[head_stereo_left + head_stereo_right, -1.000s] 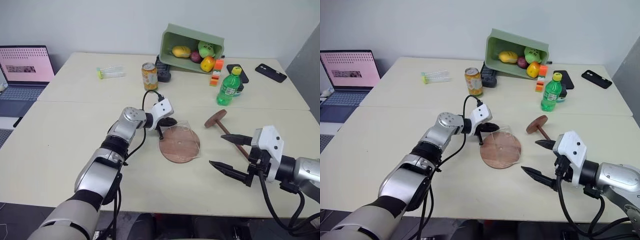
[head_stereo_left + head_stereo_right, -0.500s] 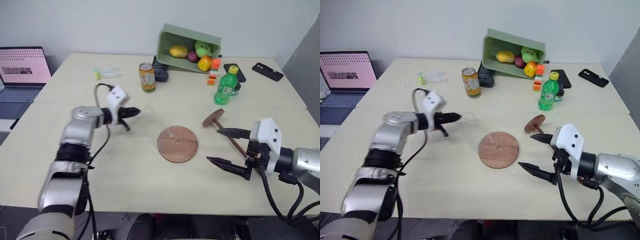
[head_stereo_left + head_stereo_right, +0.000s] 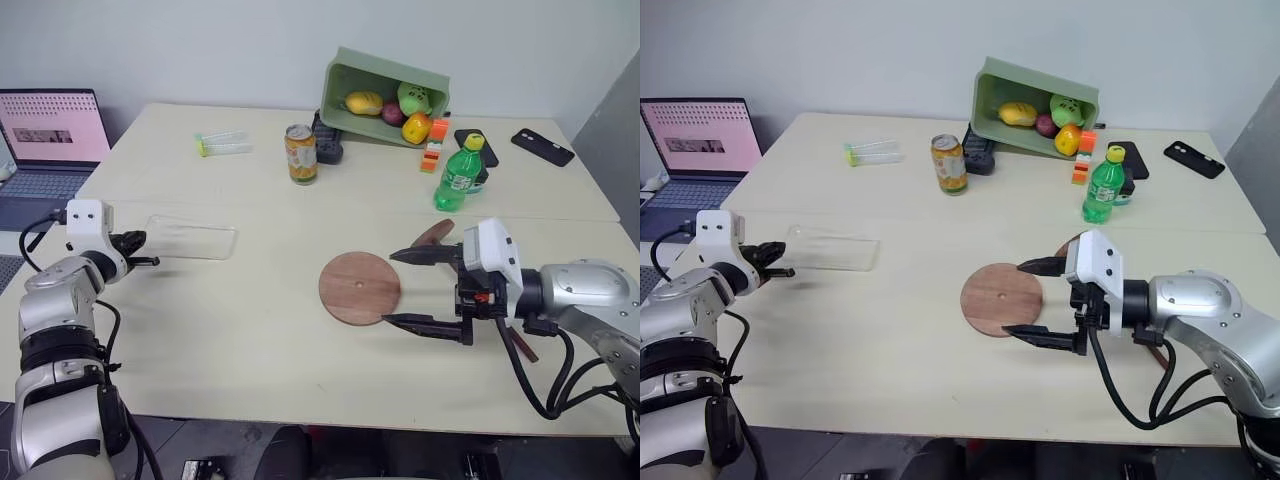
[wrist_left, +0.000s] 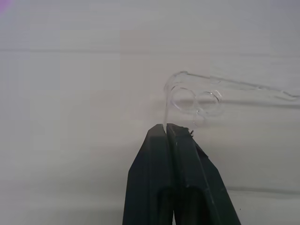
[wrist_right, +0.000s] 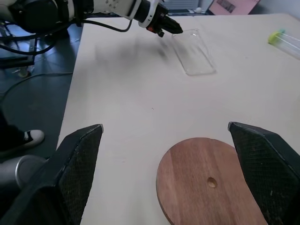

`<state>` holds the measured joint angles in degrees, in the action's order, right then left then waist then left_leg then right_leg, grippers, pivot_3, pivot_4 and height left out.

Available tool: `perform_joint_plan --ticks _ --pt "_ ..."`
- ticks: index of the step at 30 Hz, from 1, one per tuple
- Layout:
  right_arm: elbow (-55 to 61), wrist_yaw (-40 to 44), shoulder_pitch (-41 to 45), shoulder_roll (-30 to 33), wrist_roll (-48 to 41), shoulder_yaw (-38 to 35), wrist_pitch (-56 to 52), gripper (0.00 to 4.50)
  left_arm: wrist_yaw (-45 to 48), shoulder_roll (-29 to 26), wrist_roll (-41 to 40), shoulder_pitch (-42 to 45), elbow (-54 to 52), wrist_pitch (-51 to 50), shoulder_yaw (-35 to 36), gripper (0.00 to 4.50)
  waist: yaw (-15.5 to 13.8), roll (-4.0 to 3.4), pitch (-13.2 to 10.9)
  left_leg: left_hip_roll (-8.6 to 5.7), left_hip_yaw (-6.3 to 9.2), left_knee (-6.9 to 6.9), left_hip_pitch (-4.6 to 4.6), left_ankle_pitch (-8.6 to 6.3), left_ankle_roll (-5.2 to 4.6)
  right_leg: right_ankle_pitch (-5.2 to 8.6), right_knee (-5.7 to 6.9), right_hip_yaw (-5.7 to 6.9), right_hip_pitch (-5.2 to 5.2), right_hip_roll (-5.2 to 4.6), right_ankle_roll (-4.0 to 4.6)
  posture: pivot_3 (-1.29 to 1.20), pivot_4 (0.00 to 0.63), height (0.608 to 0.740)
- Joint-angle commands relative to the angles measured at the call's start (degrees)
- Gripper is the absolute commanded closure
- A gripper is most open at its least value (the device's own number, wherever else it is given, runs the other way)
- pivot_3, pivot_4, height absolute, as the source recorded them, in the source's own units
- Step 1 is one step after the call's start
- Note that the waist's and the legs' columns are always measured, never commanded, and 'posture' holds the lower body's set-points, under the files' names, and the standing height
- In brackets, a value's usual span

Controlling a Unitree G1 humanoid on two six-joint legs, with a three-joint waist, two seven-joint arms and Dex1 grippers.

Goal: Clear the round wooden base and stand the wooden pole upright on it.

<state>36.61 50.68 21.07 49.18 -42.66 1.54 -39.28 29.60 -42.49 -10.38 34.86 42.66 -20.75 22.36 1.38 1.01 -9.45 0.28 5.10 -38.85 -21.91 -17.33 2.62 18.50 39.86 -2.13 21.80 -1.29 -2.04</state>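
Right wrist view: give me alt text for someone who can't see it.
The right gripper's open black fingers frame the round wooden base, bare on the pale table. Farther off, the left gripper pinches the edge of a clear phone case.

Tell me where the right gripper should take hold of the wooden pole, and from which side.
Grip the wooden pole on its slim rod, near the fixed disc, probably coming down from above. It lies flat on the table behind the open right gripper, so only a top approach spans the rod. The disc is too broad. The round wooden base is already bare.
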Motion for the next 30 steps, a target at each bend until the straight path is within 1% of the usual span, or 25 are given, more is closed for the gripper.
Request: perform_joint_plan --ticks 1,4,7,8,10,12,13,14,15,17,20,21,22,23,26,28,30 --pt "-0.6 2.0 1.6 -0.2 1.1 0.0 1.8 0.00 -2.8 -1.9 -1.0 0.8 -1.2 3.5 2.4 3.76 0.0 0.03 0.0 0.01 0.00 0.00 0.00 0.00 0.00 0.00 0.00 -0.01 0.01 -0.03 0.00 0.00 0.150 0.740" --pt "-0.9 2.4 1.7 -0.5 1.6 0.0 2.0 0.00 -5.3 -2.3 -1.2 0.1 -0.8 4.4 3.3 3.23 0.2 0.03 0.0 0.08 -0.04 0.00 0.01 0.00 0.00 0.00 0.02 -0.02 0.04 -0.07 0.00 0.00 0.150 0.740" --pt "-1.0 2.4 1.4 -0.7 2.0 -0.2 2.2 0.00 -7.6 -2.7 -1.3 -0.5 -0.7 4.9 4.2 2.56 0.3 0.03 0.0 0.11 -0.11 0.01 0.00 0.00 0.00 0.00 0.06 -0.02 0.12 -0.07 0.00 0.00 0.150 0.740" --pt "-0.8 2.3 1.0 -0.6 2.1 -0.5 2.2 0.00 -8.6 -2.9 -0.7 -1.0 -1.3 6.2 4.1 2.30 0.3 0.03 0.0 0.11 -0.16 0.02 0.00 0.00 0.01 0.00 0.08 -0.02 0.16 -0.07 0.00 0.00 0.150 0.740" --pt "-0.5 2.0 0.4 -0.5 2.2 -1.1 2.2 0.00 -9.9 -3.1 0.1 -1.6 -3.1 9.0 3.8 1.95 0.3 0.04 0.0 0.14 -0.21 0.02 -0.02 0.00 0.01 0.00 0.10 -0.03 0.20 -0.06 0.00 0.00 0.150 0.740" --pt "0.0 1.6 -0.8 0.0 2.3 -2.4 2.2 0.00 -8.0 -3.3 0.6 -2.6 -8.0 12.2 2.1 1.49 0.2 0.06 0.0 0.15 -0.20 0.03 -0.04 0.00 0.01 0.00 0.10 -0.05 0.21 -0.07 0.00 0.00 0.150 0.740" --pt "0.2 1.3 -1.5 0.2 2.2 -3.2 2.1 0.00 -5.5 -3.0 0.1 -3.4 -11.7 12.8 0.9 1.31 0.1 0.06 0.0 0.16 -0.19 0.03 -0.09 0.00 0.01 -0.01 0.09 -0.06 0.23 -0.07 0.01 0.00 0.150 0.740" --pt "0.5 0.5 -2.4 0.3 2.1 -4.6 1.8 0.00 -1.2 -2.6 -1.5 -4.7 -17.2 11.8 -1.0 1.05 -0.1 0.08 0.0 0.15 -0.18 0.02 -0.13 0.00 0.02 -0.01 0.09 -0.08 0.25 -0.08 0.01 0.00 0.150 0.740" --pt "0.8 -0.4 -3.3 0.6 2.3 -6.2 1.7 0.00 2.7 -2.2 -3.7 -5.9 -22.6 9.4 -2.6 1.05 -0.4 0.09 0.1 0.14 -0.15 0.01 -0.18 0.01 0.03 -0.01 0.07 -0.10 0.26 -0.09 0.01 0.00 0.150 0.740" --pt "1.2 -1.9 -4.7 0.9 2.8 -8.4 1.5 0.00 7.6 -1.8 -7.0 -7.6 -29.8 5.0 -4.5 1.05 -0.8 0.11 0.1 0.11 -0.16 0.00 -0.22 0.02 0.05 -0.01 0.07 -0.11 0.28 -0.12 0.02 0.00 0.150 0.740" --pt "2.5 -6.3 -7.8 1.6 2.6 -14.7 -1.1 0.00 16.4 -4.3 -9.2 -10.0 -40.4 -0.2 -10.8 1.05 -1.0 0.10 0.1 0.09 -0.26 0.00 -0.21 0.01 0.05 -0.01 0.05 -0.18 0.26 -0.11 0.02 0.00 0.150 0.740" --pt "2.8 -7.7 -9.9 2.4 3.6 -16.1 -2.6 0.00 22.1 -6.1 -9.8 -10.9 -44.5 -0.7 -14.5 1.05 -0.9 0.10 0.1 0.11 -0.30 0.00 -0.20 0.01 0.04 -0.01 0.06 -0.20 0.27 -0.09 0.02 0.00 0.150 0.740" --pt "2.9 -8.4 -11.2 3.1 4.3 -16.9 -3.5 0.00 25.8 -7.4 -10.3 -11.4 -47.3 -1.1 -16.9 1.05 -0.9 0.10 0.1 0.13 -0.32 0.01 -0.20 0.01 0.04 -0.01 0.07 -0.21 0.27 -0.05 0.02 0.00 0.150 0.740" --pt "2.3 -9.3 -12.6 3.9 6.4 -16.2 -3.8 0.00 30.3 -8.5 -10.7 -11.5 -49.8 -0.8 -19.8 1.05 -0.8 0.10 0.1 0.16 -0.33 0.03 -0.19 0.01 0.03 -0.01 0.08 -0.20 0.28 -0.02 0.02 0.00 0.150 0.740" --pt "0.4 -11.7 -12.6 4.0 8.6 -13.8 -5.1 0.00 37.0 -9.7 -11.1 -10.7 -53.6 -0.3 -24.7 1.05 -0.3 0.05 0.0 0.22 -0.47 0.09 -0.08 -0.01 0.01 -0.01 0.11 -0.20 0.27 0.14 0.02 0.00 0.150 0.740" --pt "-1.3 -15.6 -9.7 2.7 9.5 -11.8 -8.8 0.00 40.1 -10.1 -10.4 -10.0 -55.2 1.1 -27.0 1.05 0.2 0.01 0.0 0.22 -0.52 0.09 -0.03 -0.01 0.00 -0.01 0.14 -0.22 0.26 0.22 0.03 0.00 0.150 0.740" --pt "-3.3 -19.8 -6.3 -0.4 7.9 -10.2 -15.3 0.00 42.7 -9.9 -9.2 -8.8 -56.8 3.3 -29.5 1.05 0.6 -0.02 0.0 0.27 -0.55 0.09 -0.01 -0.01 0.00 -0.02 0.16 -0.25 0.26 0.27 0.05 0.00 0.150 0.740"
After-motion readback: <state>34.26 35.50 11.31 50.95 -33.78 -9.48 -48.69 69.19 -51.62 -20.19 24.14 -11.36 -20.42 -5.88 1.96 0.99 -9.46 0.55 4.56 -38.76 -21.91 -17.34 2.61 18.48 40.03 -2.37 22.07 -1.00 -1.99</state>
